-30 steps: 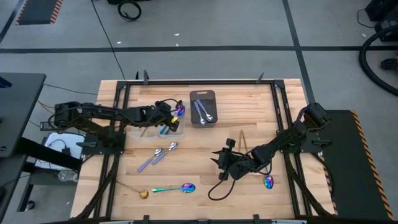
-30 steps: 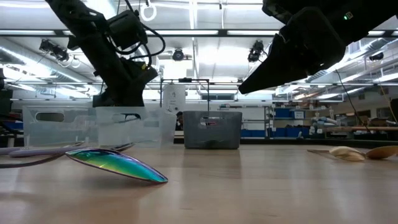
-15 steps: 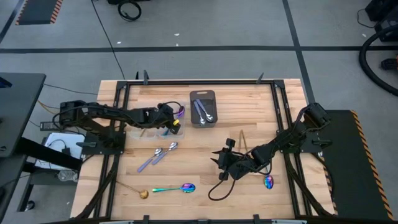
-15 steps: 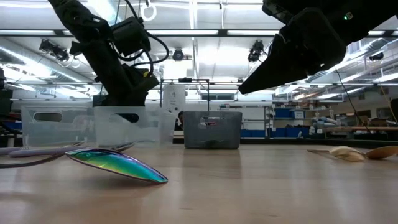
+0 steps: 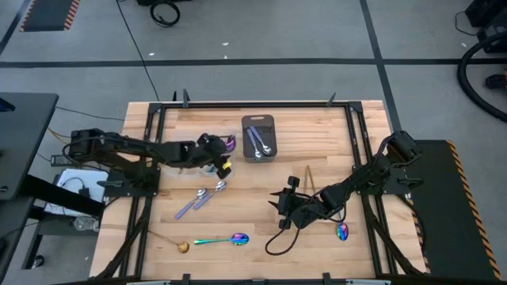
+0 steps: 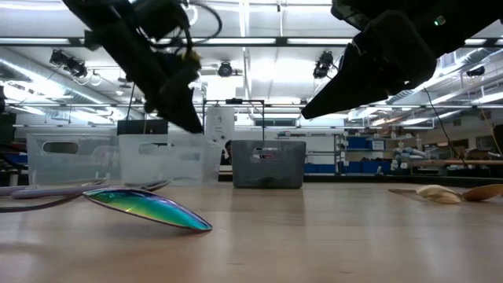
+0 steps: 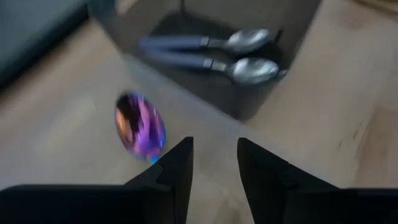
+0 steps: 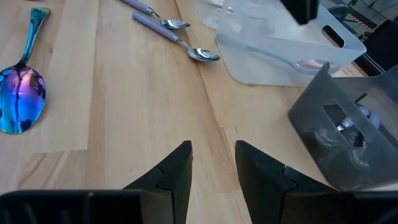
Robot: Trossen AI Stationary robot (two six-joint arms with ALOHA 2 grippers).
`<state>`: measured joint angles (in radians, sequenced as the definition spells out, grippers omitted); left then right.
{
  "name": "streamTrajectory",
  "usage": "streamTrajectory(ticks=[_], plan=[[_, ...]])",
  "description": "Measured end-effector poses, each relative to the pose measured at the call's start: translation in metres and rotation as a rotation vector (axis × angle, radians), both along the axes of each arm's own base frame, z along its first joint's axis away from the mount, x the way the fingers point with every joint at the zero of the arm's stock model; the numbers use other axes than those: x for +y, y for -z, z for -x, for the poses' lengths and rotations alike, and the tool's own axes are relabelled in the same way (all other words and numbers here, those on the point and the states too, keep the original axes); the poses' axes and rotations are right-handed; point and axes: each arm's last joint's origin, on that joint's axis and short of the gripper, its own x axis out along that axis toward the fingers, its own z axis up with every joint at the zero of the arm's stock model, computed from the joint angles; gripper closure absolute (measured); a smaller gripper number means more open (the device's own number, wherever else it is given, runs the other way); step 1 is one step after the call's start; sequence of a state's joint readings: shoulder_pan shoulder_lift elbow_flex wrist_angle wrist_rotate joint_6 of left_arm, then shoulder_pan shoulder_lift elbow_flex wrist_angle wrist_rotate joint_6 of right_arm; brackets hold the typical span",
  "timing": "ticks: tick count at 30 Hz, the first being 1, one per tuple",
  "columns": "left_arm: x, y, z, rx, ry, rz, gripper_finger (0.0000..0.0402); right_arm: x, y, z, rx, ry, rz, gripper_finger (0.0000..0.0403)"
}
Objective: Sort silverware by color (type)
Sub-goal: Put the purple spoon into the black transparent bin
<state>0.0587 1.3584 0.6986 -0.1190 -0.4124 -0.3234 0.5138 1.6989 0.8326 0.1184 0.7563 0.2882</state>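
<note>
My left gripper (image 5: 222, 162) hangs open over the clear containers (image 5: 190, 164), with nothing between its fingers (image 7: 214, 146). A rainbow spoon (image 7: 140, 127) lies in the container below it. Beside that container stands the dark gray tray (image 5: 258, 137), with two silver spoons (image 7: 249, 59) lying in it. My right gripper (image 5: 282, 207) waits open above the table's middle. Two silver spoons (image 5: 202, 198), a rainbow spoon (image 5: 226, 239) and a gold spoon (image 5: 181, 247) lie flat on the wood at the near left. Another rainbow spoon (image 5: 342, 232) lies near the right arm.
A thin gold piece (image 5: 309, 178) lies on the wood beyond my right gripper. A black cable (image 5: 273, 241) loops on the table under the right arm. Black rails (image 5: 352, 134) frame the table's edges. The wood between the tray and my right gripper is bare.
My left gripper has risen out of the clear container, tipped, and shifted slightly toward the table's right edge. The right arm has kept still.
</note>
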Motion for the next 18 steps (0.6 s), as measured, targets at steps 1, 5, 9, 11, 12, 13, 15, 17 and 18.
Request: streamTrajectory(ticks=[1,5,9,11,12,13,15,17,18], plan=[[-0.005,-0.004,0.0,-0.003,0.032,-0.04,0.0269,0.0,0.0,0.0,0.0,0.0,0.0,0.0271],[-0.025,-0.014,0.001,-0.018,0.126,-0.153,0.0269,-0.001,0.002,0.001,-0.002,0.001,-0.001,0.0271],[-0.038,-0.021,0.003,-0.04,0.172,-0.192,0.0269,-0.003,0.003,0.001,0.002,0.01,-0.002,0.0271],[-0.044,-0.023,0.004,-0.052,0.21,-0.19,0.0269,-0.003,0.003,0.001,0.002,0.01,-0.002,0.0271],[-0.048,-0.023,0.005,-0.049,0.243,-0.182,0.0269,-0.003,0.003,0.001,0.001,0.01,-0.002,0.0271],[-0.051,-0.023,0.005,-0.047,0.282,-0.169,0.0269,-0.003,0.003,0.001,0.0,0.01,-0.003,0.0271],[-0.059,-0.022,0.005,-0.053,0.361,-0.126,0.0269,-0.003,0.003,0.001,0.001,0.01,-0.003,0.0271],[-0.066,-0.021,0.007,-0.046,0.433,-0.058,0.0269,-0.003,0.003,0.001,0.0,0.01,-0.003,0.0271],[-0.068,-0.019,0.008,-0.039,0.464,-0.017,0.0269,-0.003,0.003,0.001,0.001,0.009,-0.003,0.0271]])
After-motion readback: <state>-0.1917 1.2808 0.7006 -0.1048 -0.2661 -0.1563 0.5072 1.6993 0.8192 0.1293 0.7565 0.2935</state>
